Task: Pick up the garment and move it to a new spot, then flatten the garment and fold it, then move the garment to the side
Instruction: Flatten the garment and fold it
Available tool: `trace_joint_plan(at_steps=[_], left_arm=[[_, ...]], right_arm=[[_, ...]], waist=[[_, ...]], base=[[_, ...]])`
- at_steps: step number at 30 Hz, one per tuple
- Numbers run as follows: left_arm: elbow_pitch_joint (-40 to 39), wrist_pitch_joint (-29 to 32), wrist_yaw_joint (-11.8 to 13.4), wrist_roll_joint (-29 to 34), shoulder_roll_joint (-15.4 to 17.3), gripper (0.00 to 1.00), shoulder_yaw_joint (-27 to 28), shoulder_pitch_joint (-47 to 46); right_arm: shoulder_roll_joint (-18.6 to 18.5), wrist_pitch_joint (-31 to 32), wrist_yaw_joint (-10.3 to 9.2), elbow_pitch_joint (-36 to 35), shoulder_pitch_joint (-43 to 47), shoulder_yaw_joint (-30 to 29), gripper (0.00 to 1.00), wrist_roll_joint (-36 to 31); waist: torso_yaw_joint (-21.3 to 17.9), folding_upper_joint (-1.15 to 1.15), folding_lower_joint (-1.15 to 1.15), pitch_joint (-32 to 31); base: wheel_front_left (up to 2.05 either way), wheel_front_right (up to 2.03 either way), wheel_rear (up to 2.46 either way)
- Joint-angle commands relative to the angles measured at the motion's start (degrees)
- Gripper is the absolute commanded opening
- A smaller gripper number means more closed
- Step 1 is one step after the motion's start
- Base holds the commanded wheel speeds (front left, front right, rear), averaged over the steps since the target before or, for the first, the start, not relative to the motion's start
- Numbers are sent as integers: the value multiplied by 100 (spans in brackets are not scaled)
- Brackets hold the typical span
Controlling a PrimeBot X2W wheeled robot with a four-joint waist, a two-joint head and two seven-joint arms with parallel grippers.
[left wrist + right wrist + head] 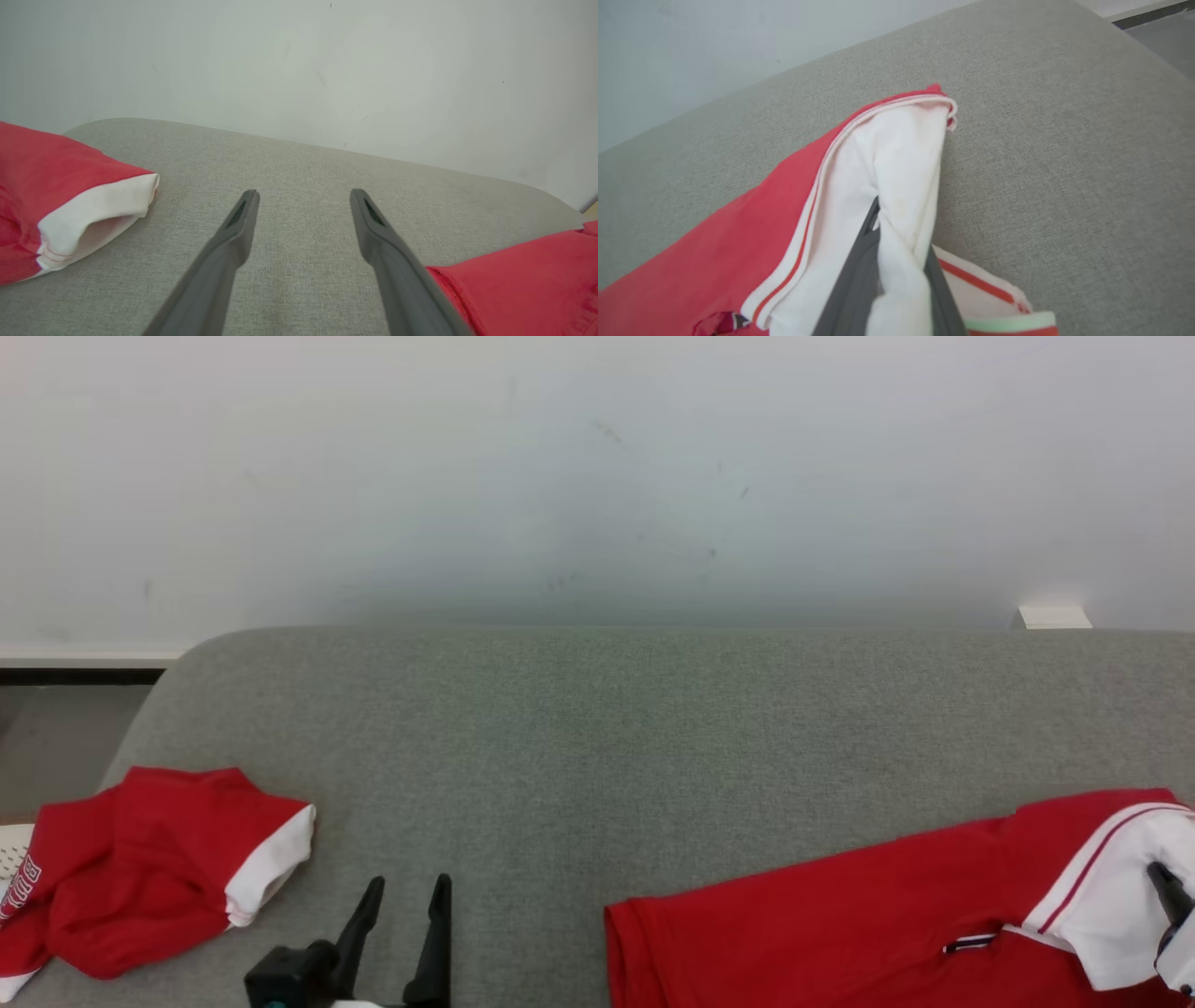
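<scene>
My right gripper (901, 242) pinches the shirt (822, 915) by its white edge for lifting, while the left gripper (304, 193) hangs wide open, empty.

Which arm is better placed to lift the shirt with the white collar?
Right. The right gripper is shut on the white collar of the shirt, while the left gripper stands open over the bare cushion, holding nothing.

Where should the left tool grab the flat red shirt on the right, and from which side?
Take the hemmed end of the red shirt, coming from the robot's left. That edge lies flat on the grey cushion, faces the open left tool, and is farthest from the collar.
</scene>
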Motion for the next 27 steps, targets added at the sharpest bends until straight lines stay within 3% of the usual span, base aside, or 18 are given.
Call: trace_joint_plan(at_steps=[1,9,16,20,27], left_arm=[[12,0,-19,65,-6,100,19,68],[73,0,-64,74,-43,100,70,81],[93,0,-87,100,-38,100,175,57],[128,0,-117,117,-76,100,153,-15],[191,0,-149,127,-135,100,144,-75]], right_arm=[[33,-37,-2,-118,-32,-13,0,-44],[357,-66,-1,-1669,492,262,0,-188],[964,477,-1,-2911,974,888,0,-454],[1345,699,-1,-3039,1013,1190,0,-592],[1875,796,-1,-2525,791,1536,0,-784]], waist=[[-19,0,0,-9],[-31,0,0,-55],[114,0,0,-64],[254,0,0,-42],[495,0,0,3]], base=[[0,0,0],[0,0,0],[0,0,0],[0,0,0],[0,0,0]])
